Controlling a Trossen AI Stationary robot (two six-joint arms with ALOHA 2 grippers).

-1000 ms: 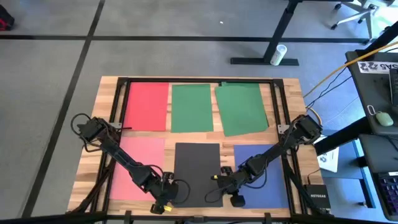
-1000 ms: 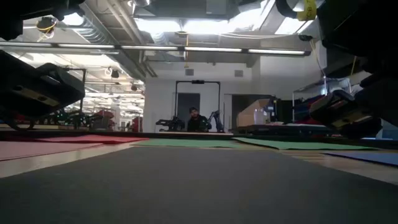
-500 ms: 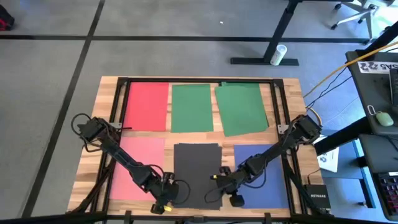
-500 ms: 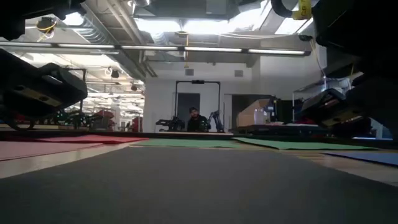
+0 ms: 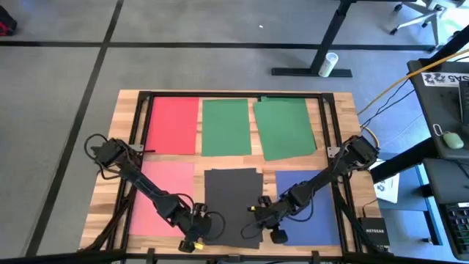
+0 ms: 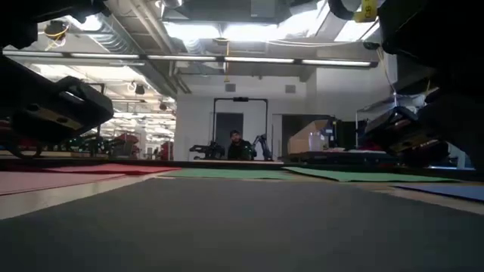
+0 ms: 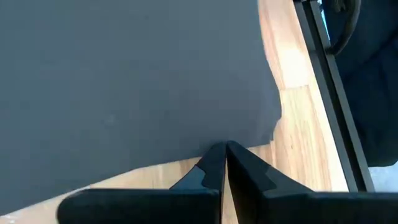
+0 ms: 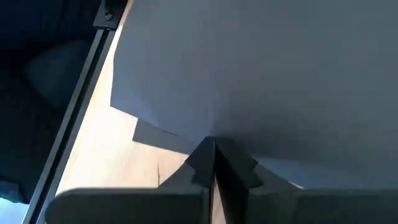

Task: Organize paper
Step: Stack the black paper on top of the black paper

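Dark grey sheet (image 5: 233,205) lay flat at the near middle of the wooden surface (image 5: 338,132), between a pink sheet (image 5: 163,196) and a blue sheet (image 5: 314,209).

Far row, seen from above: red sheet (image 5: 174,125), green sheet (image 5: 226,127), second green sheet (image 5: 283,128) slightly skewed.

Left gripper (image 5: 196,233) sat at the grey sheet's near left corner; right gripper (image 5: 265,220) at its near right edge.

Left wrist view: fingers (image 7: 208,169) pressed together, clamped on the edge of the grey sheet (image 7: 124,81), bare wood beside it.

Right wrist view: fingers (image 8: 200,163) likewise together, pinching the grey sheet's (image 8: 261,81) edge, which lay over a second grey sheet.

Low view: grey sheet (image 6: 242,227) filled the foreground, with the far row visible only as thin coloured strips; a person (image 6: 236,146) sat in the room behind.
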